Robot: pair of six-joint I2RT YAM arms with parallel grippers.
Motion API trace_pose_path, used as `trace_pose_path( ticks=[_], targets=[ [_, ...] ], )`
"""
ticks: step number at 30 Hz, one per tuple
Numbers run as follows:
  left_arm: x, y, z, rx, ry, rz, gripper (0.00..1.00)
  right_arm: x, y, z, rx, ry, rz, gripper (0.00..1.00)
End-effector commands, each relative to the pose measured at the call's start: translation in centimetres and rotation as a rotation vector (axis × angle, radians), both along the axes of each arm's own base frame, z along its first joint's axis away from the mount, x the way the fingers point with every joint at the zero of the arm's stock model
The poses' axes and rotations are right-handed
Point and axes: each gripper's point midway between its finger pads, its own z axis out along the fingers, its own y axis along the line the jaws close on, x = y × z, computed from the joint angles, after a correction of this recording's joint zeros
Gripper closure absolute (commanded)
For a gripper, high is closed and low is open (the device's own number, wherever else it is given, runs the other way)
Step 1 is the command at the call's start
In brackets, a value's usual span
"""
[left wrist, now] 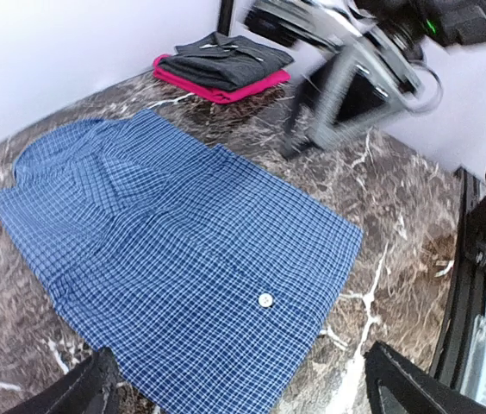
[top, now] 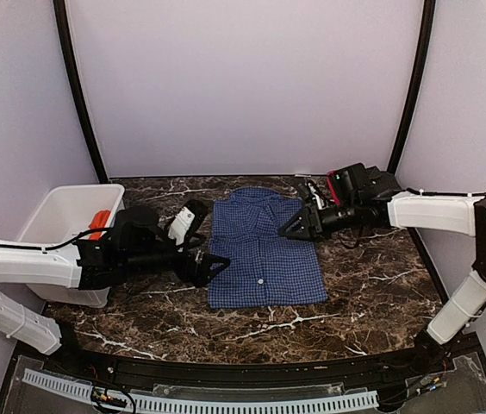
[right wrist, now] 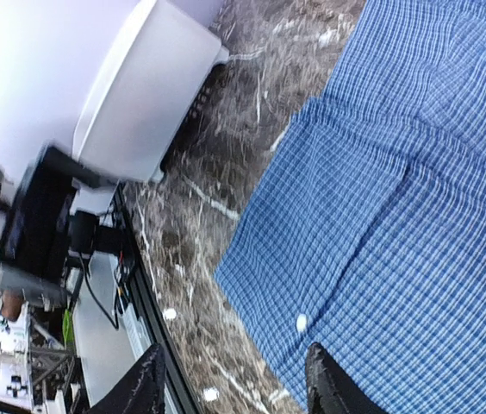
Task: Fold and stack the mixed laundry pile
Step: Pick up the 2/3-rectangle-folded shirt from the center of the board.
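Note:
The blue-and-white checked shirt (top: 264, 250) lies folded into a flat rectangle in the middle of the marble table, collar toward the back and a white button (left wrist: 265, 300) near its front edge. My left gripper (top: 213, 267) is open at the shirt's left edge. In the left wrist view the left gripper (left wrist: 243, 388) hovers above the cloth with nothing between its fingers. My right gripper (top: 299, 226) is at the shirt's right edge near the collar. In its own view the right gripper (right wrist: 236, 388) is open and holds nothing. An orange-red shirt (top: 98, 222) shows inside the basket.
A white plastic basket (top: 58, 216) stands at the table's left edge beside my left arm. A folded stack with a dark grey garment on a pink one (left wrist: 221, 65) sits at the back right, behind my right gripper. Black frame posts rise at both back corners.

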Motion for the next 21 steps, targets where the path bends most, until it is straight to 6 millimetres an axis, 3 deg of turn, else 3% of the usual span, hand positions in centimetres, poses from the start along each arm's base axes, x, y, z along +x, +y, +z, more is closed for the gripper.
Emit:
trace_pose_path(
  ticks=[1,2,5,10,17,21],
  targets=[
    [-1.6,-0.8,-1.6,0.388,-0.358,-0.086,0.01,3.7,0.8,0.2,-0.1,-0.102,0.02,0.53],
    [-2.0,-1.5,-1.3,0.407,-0.389,-0.114,0.03,4.7,1.3,0.5,-0.106,-0.122,0.028,0.57],
    [-4.0,-3.8,-3.4,0.535,-0.482,-0.239,0.09,6.9,2.8,-0.2,-0.13,-0.153,0.071,0.65],
    [-5.5,-6.9,-7.5,0.724,-0.546,-0.374,0.26,8.3,5.6,-2.2,-0.133,-0.152,0.149,0.78],
    [-5.8,-9.6,-11.4,0.888,-0.648,-0.481,0.38,10.1,7.4,-6.2,-0.193,-0.14,0.174,0.87],
    [-5.1,-9.7,-15.0,1.012,-0.668,-0.506,0.41,11.1,7.4,-9.2,-0.259,-0.122,0.169,0.88]
  ],
)
